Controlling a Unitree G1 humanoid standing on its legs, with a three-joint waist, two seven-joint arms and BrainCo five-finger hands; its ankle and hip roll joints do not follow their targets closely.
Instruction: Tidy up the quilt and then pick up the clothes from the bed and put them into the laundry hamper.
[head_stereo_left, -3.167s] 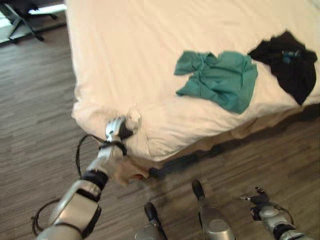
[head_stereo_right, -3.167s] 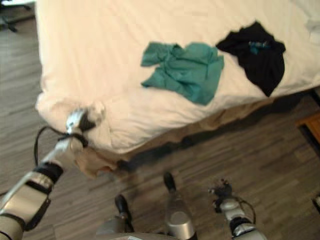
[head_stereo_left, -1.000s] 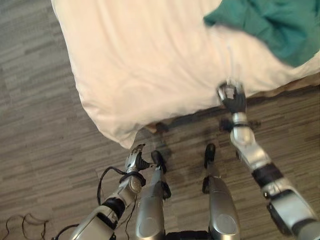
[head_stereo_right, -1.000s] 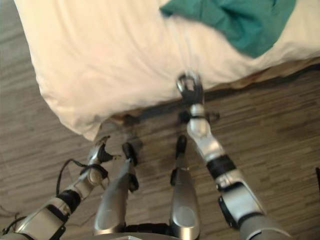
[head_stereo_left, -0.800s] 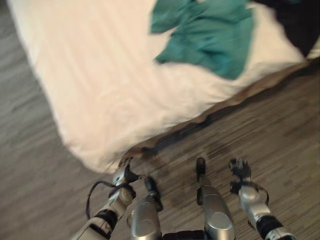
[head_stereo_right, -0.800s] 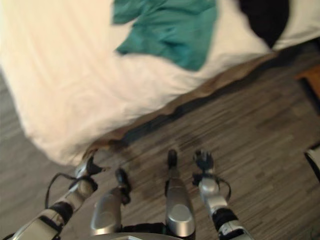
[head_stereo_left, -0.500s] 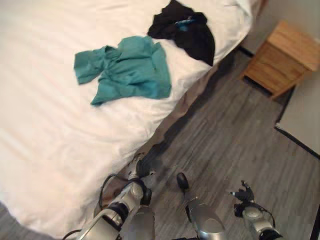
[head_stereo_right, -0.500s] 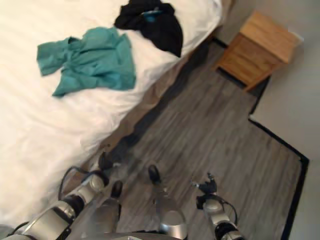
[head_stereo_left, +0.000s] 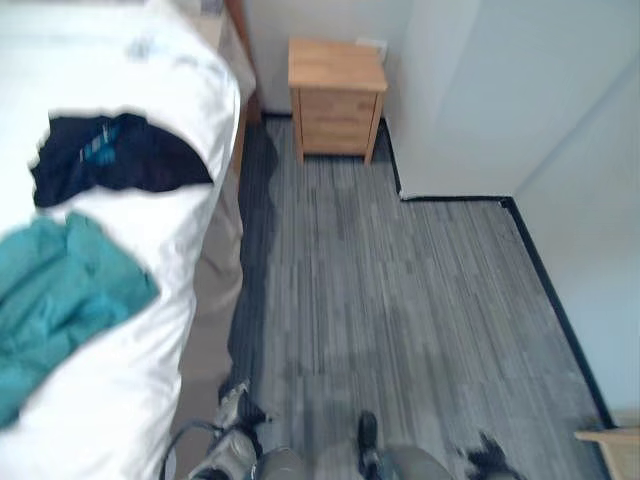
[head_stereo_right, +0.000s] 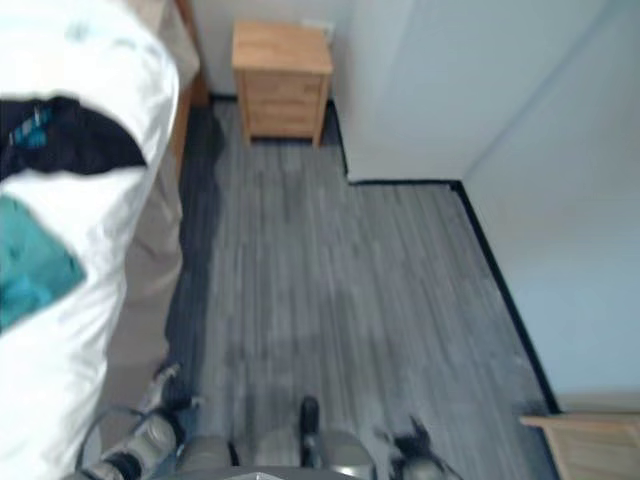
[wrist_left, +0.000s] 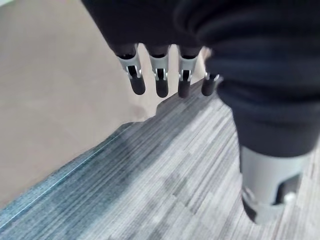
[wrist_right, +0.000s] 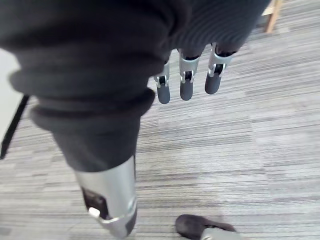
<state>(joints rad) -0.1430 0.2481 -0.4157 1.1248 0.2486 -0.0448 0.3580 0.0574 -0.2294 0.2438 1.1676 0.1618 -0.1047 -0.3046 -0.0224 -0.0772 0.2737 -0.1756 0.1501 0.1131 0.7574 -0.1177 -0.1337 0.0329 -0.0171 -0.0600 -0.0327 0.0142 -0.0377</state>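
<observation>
White quilt covered the bed along the robot's left side, its edge hanging toward a tan bed skirt; a black garment lay on the quilt, and a teal garment lay beside it, nearer the robot, the two close together; both were on the bed and in neither hand; the left hand hung low beside the bed skirt over the grey plank floor, its fingers straight and holding nothing; the right hand hung above the floor well away from the bed, its fingers likewise straight and empty; a wooden nightstand stood against the far wall just past the head of the bed.
</observation>
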